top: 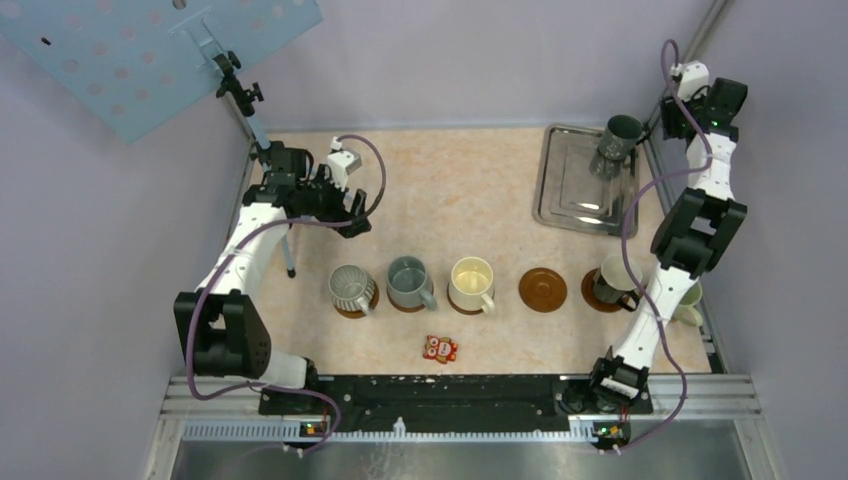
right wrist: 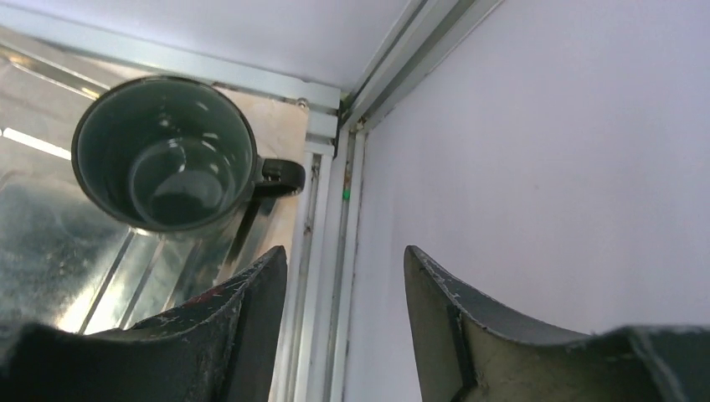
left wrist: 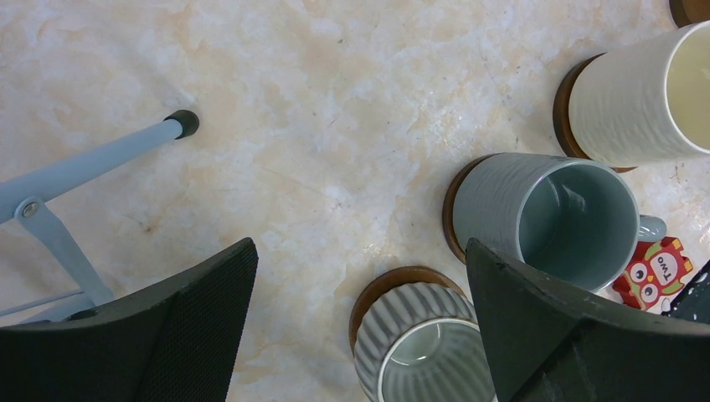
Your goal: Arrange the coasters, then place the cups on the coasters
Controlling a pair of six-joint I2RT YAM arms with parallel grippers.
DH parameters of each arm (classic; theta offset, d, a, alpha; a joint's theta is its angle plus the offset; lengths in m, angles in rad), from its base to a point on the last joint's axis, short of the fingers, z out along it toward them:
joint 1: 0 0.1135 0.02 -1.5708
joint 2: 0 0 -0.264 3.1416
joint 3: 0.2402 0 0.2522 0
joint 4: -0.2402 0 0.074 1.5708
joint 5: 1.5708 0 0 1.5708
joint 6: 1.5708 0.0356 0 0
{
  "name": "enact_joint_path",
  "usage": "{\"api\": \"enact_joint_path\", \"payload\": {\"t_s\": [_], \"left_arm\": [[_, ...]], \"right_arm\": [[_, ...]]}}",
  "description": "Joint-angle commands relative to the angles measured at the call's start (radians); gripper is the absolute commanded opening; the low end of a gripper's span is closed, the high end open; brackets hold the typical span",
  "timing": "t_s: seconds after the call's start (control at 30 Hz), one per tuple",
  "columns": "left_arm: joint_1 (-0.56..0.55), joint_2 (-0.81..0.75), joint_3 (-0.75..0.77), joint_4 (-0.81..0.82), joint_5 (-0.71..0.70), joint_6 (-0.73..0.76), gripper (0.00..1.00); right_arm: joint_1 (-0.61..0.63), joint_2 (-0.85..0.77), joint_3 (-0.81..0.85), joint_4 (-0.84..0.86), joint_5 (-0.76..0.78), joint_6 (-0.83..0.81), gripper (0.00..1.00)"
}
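A row of coasters crosses the table. The ribbed grey cup (top: 352,288), the blue-grey cup (top: 408,282) and the cream cup (top: 472,284) each stand on one. One coaster (top: 543,290) is bare. Another cup (top: 612,280) on a coaster is partly hidden by the right arm. A pale green cup (top: 691,304) stands at the right edge. The dark green cup (top: 620,146) (right wrist: 163,151) stands on the metal tray (top: 570,185). My right gripper (top: 668,118) (right wrist: 346,251) hangs open and empty just right of it, beyond the tray's edge. My left gripper (top: 340,205) (left wrist: 360,251) is wide open above the ribbed cup (left wrist: 419,352).
A red-and-white owl packet (top: 440,348) lies in front of the row. A blue stand leg (top: 288,255) (left wrist: 100,159) rests on the table at the left. The side wall (right wrist: 544,151) and a metal rail (right wrist: 335,251) lie close to the right gripper.
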Motion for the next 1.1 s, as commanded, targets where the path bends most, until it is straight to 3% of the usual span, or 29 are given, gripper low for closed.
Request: {"api": "enact_joint_path", "payload": {"t_s": [0.0,0.37,0.63,1.07], "left_arm": [[-0.004,0.009,0.044,0.012,0.002,0.005,0.99],[-0.002,-0.019,0.028,-0.004,-0.022,0.012,0.99],[-0.002,-0.016,0.029,-0.002,-0.018,0.010,0.99],[-0.002,-0.005,0.034,0.004,-0.013,0.007,0.99]], "right_arm": [[0.037,0.041,0.002,0.126,0.055,0.086,0.52],[0.080,0.086,-0.007,0.143,0.072,0.114,0.51],[0.081,0.066,-0.043,0.128,0.002,0.165,0.50],[0.074,0.051,-0.053,0.099,-0.102,0.479,0.51]]}}
